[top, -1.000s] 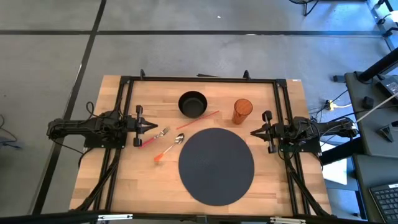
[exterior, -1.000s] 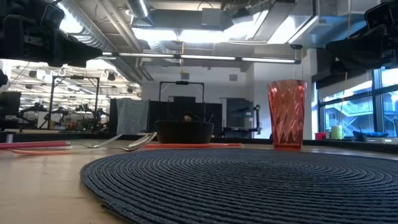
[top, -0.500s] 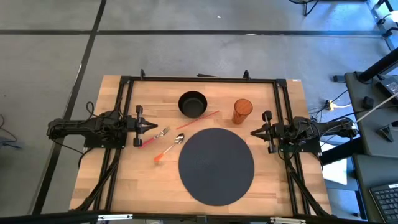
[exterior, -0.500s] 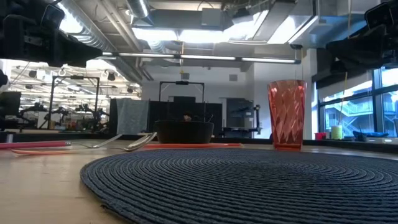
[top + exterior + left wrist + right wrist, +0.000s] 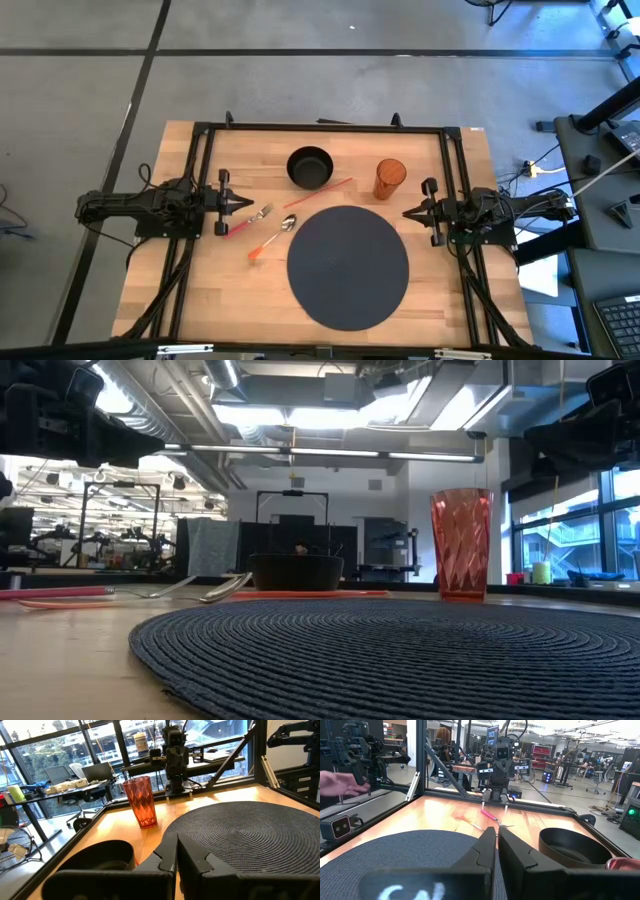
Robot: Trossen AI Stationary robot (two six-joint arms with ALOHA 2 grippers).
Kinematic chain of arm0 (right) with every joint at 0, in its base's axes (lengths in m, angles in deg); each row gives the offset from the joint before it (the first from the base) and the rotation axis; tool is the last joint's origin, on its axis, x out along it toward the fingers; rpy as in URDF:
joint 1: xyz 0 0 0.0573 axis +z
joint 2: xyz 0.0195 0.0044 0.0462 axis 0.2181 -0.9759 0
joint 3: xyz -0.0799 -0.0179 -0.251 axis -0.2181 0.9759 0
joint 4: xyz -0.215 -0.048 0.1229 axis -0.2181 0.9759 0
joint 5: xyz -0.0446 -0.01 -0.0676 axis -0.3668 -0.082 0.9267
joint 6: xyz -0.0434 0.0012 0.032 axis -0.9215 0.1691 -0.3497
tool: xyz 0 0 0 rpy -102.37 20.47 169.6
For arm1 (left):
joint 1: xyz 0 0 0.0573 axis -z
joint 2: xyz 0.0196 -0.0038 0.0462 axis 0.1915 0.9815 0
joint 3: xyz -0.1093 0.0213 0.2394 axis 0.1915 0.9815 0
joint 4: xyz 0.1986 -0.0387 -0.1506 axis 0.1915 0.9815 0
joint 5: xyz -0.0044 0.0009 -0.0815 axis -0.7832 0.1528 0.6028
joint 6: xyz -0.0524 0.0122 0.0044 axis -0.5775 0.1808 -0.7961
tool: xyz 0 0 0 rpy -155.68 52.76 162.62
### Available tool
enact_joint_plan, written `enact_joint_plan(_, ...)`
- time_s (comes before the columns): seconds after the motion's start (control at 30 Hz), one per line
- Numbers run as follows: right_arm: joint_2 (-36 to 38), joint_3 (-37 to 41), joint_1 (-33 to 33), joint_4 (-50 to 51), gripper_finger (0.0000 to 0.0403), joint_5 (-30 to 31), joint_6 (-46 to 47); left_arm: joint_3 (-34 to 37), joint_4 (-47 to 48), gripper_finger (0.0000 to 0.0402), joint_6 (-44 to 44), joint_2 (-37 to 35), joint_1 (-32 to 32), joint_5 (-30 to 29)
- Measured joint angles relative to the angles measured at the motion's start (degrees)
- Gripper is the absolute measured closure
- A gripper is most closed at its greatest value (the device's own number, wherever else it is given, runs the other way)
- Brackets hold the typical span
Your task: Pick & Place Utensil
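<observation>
Three utensils lie flat on the wooden table left of centre: a fork with a pink handle (image 5: 246, 220), a spoon with an orange handle (image 5: 270, 239) and a thin red stick (image 5: 318, 192). In the right wrist view the fork (image 5: 491, 815) shows far off. My left gripper (image 5: 244, 203) is shut and hovers just left of the fork's tines; its fingers meet in the left wrist view (image 5: 176, 854). My right gripper (image 5: 407, 212) is shut at the right side, beside the round dark placemat (image 5: 348, 265); its fingers meet in the right wrist view (image 5: 497, 844).
A black bowl (image 5: 310, 167) and an orange ribbed cup (image 5: 389, 178) stand behind the placemat, toward the far edge. Black frame rails (image 5: 320, 127) run along the far edge and both sides. A person's hand (image 5: 340, 782) shows beyond the table in the right wrist view.
</observation>
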Motion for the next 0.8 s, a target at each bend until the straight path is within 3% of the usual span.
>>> enact_joint_plan(0.67, 0.0, 0.0, 0.0, 0.0, 0.0381, 0.0, 0.0, 0.0, -2.0, 0.0398, -0.4, 0.0, 0.0, 0.0)
enact_joint_plan(0.8, 0.0, 0.0, 0.0, 0.0, 0.0381, 0.0, 0.0, 0.0, -3.8, 0.0398, -8.0, 0.0, 0.0, 0.5)
